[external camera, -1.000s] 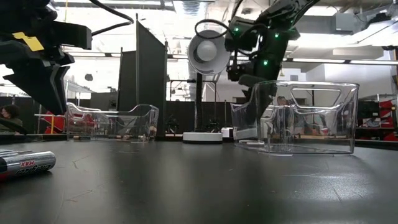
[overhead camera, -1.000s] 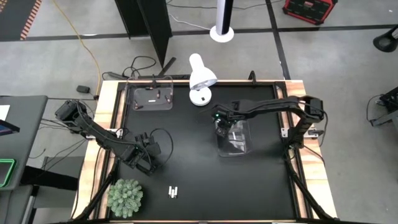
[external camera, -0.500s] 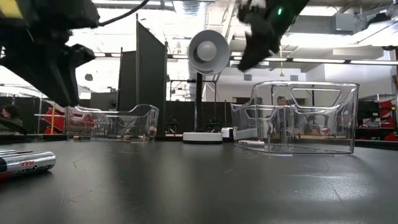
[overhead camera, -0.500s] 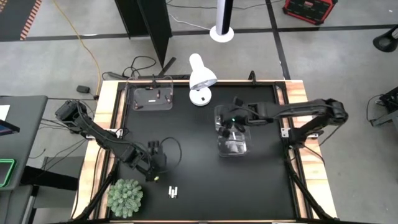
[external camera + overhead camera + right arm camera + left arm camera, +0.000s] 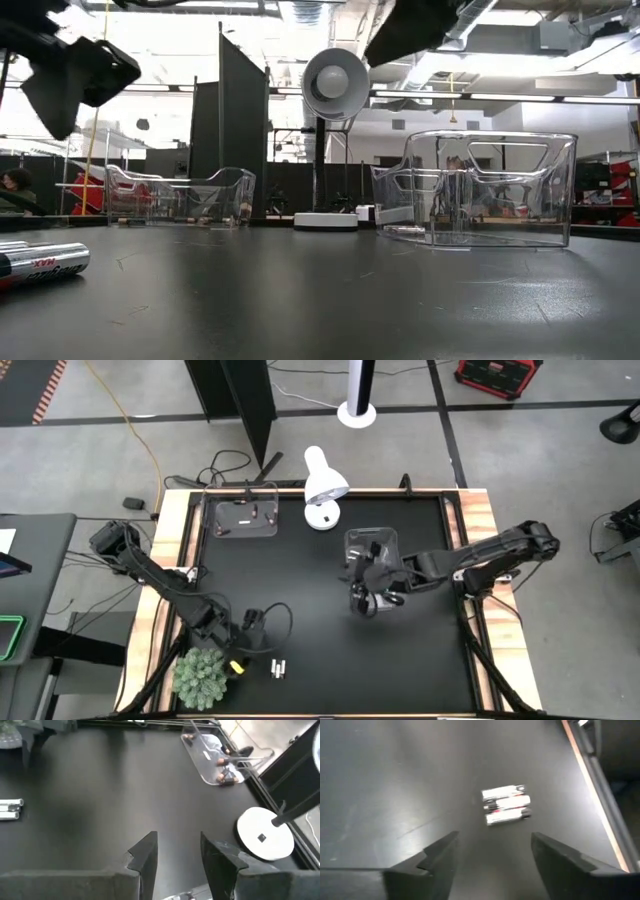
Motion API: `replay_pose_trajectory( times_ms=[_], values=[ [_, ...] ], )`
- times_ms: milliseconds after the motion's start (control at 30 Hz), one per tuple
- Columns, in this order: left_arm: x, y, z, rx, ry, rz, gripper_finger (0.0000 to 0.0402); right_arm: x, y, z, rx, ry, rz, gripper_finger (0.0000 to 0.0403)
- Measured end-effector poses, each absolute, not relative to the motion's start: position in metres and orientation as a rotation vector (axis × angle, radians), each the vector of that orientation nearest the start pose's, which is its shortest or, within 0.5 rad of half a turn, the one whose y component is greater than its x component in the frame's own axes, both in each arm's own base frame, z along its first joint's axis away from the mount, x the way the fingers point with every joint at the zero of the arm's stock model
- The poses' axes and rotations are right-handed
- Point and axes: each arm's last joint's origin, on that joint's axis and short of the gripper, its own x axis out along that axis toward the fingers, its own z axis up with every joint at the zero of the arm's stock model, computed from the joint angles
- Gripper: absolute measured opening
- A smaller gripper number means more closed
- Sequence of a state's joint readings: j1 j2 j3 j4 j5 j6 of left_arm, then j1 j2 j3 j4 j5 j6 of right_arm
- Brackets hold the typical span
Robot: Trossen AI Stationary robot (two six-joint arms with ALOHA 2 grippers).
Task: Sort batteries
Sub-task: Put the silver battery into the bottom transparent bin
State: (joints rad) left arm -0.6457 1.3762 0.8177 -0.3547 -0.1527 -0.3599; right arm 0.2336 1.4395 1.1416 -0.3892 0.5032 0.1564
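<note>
Three small batteries [image 5: 278, 668] lie side by side on the black table near its front edge; they also show in the left wrist view [image 5: 506, 805], white and dark with red marks. My left gripper [image 5: 250, 640] hovers open just short of them, its fingers [image 5: 435, 857] spread. My right gripper [image 5: 362, 598] is open and empty above the near end of the clear right bin [image 5: 372, 537]. The clear left bin [image 5: 240, 518] at the far left holds several small batteries [image 5: 222, 767].
A white desk lamp [image 5: 322, 480] stands at the far middle, between the bins. A green artificial plant [image 5: 200, 678] sits at the front left corner, close to my left arm. In the low view batteries lie at the left.
My left gripper has moved toward the table's near edge and a little right, toward the three batteries. My right gripper has risen out of the right bin and moved along it toward the near edge.
</note>
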Motion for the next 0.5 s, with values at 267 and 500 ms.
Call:
replay_pose_trajectory(
  times_ms=[267,500],
  values=[
    [0.221,-0.174,0.205,-0.095,0.850,-0.291,0.0298,0.311,0.081,0.290,-0.117,0.529,-0.305,0.0159],
    [0.237,-0.188,0.166,-0.107,0.998,-0.220,0.0300,0.311,0.092,0.293,-0.144,0.475,-0.317,0.0159]
  ],
)
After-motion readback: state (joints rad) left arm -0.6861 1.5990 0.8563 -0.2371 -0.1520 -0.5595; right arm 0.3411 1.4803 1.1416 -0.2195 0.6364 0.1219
